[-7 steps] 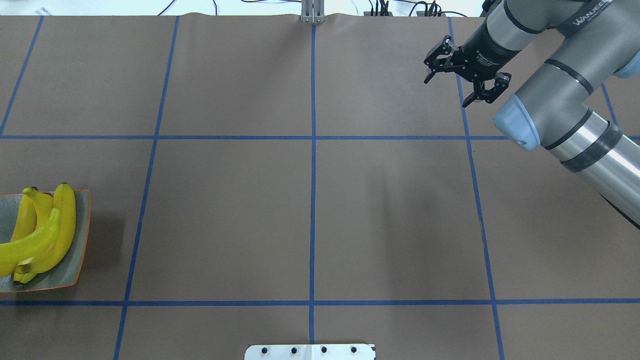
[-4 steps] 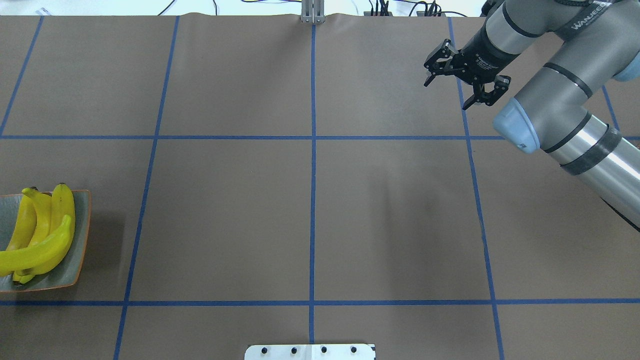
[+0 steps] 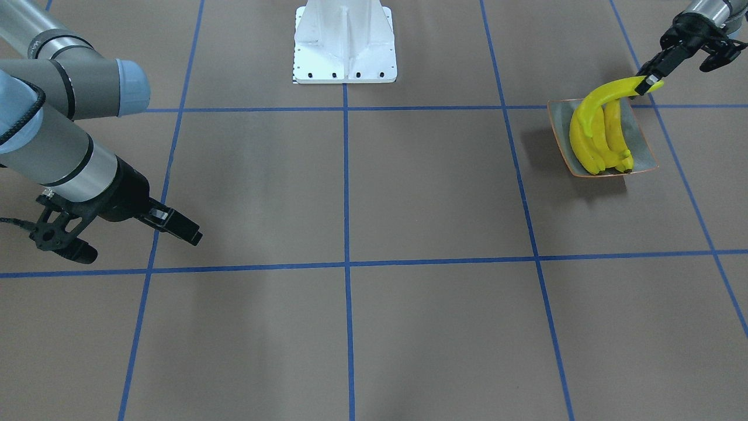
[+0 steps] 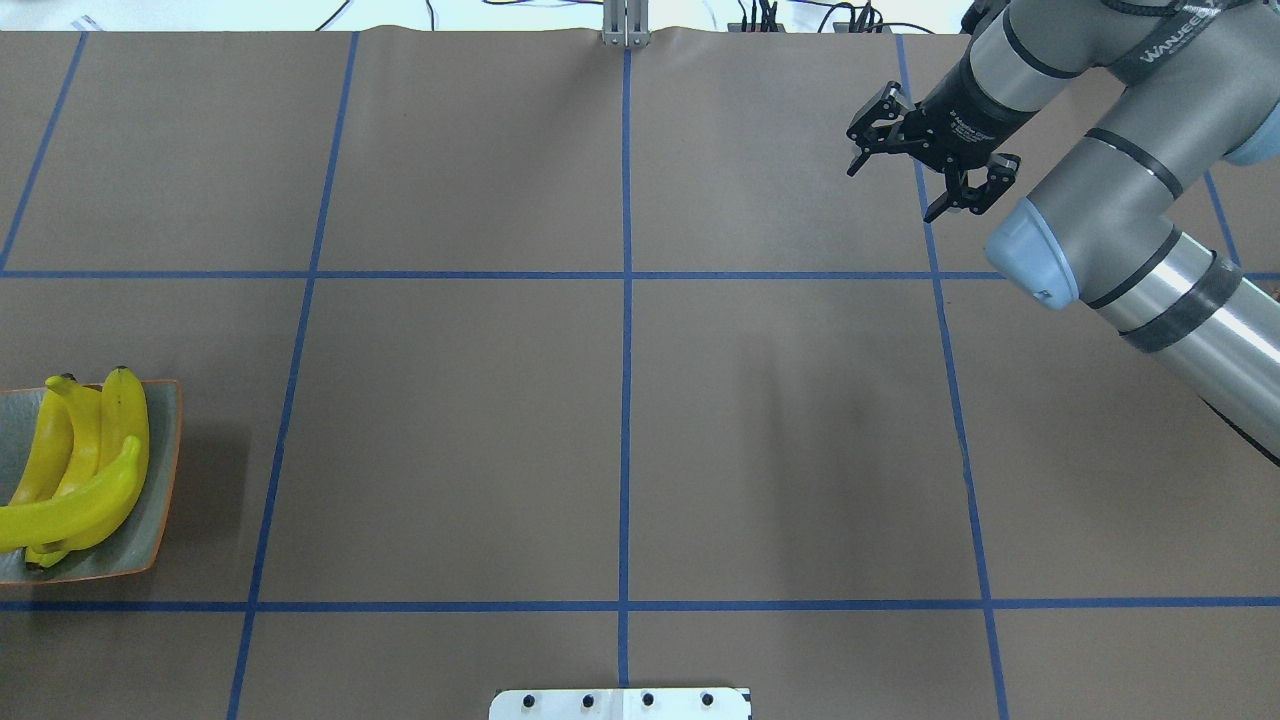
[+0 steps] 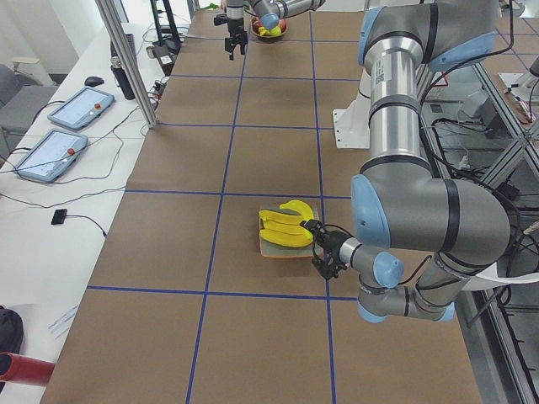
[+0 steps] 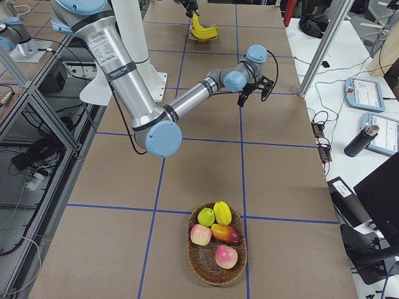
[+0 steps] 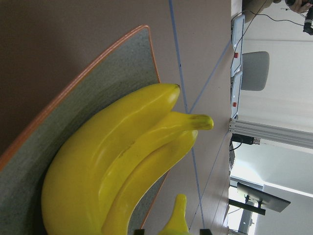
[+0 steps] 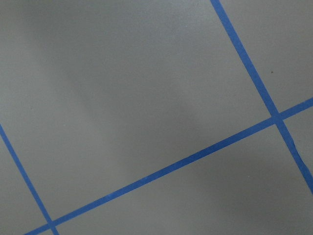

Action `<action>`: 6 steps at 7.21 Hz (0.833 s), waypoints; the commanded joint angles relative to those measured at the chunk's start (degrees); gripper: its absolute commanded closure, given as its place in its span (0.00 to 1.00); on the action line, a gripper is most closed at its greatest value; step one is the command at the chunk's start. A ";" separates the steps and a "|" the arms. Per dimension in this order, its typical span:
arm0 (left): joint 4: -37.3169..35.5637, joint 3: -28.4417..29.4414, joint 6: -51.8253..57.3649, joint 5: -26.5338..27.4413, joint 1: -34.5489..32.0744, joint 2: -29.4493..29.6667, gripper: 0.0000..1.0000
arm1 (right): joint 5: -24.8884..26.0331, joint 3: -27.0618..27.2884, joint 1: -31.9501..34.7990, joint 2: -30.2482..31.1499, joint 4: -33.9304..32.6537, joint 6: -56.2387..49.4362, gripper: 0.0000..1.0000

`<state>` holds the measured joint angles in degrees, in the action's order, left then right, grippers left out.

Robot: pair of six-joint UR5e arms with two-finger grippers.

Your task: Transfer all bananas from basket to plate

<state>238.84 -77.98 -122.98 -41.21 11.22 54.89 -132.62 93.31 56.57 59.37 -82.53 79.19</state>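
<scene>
A: How far along was the transfer judged to be?

B: Nearly complete. Three bananas (image 3: 610, 143) were seen lying side by side on the plate (image 3: 640, 146). The fourth, the paler banana (image 3: 590, 111), was draped across them, with one end held just beyond the plate's rim on the robot's side. That end was clamped between the fingers of the left gripper (image 3: 647, 82).

A: What was taken to be left?

B: Only the letting-go. The paler banana was not yet released, and the arm was not yet drawn clear of the plate. No banana was seen anywhere off the plate.

A: And the basket?

B: The basket (image 6: 212, 276) was shown in the left and right side views, well apart from the plate at the opposite end of the table. No banana could be made out in it.

A: What was counted?

B: Four bananas in all, one plate and one basket. Five other pieces of fruit (image 6: 225, 234) were counted in the basket: one green, one yellow and three reddish.

A: How was the right gripper (image 4: 893, 188) found?

B: Its jaws were spread wide with nothing between them. It was hung over bare table, well apart from the plate, on the basket's side of it. No part in the placing was seen to be taken by it.
</scene>
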 commanded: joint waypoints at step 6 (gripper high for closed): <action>0.67 5.03 -5.07 0.16 1.18 4.35 1.00 | 1.93 0.03 -1.64 0.13 0.00 -0.08 0.00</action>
<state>239.97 -72.71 -127.87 -41.05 12.46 58.73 -130.87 93.32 55.07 59.50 -82.53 79.11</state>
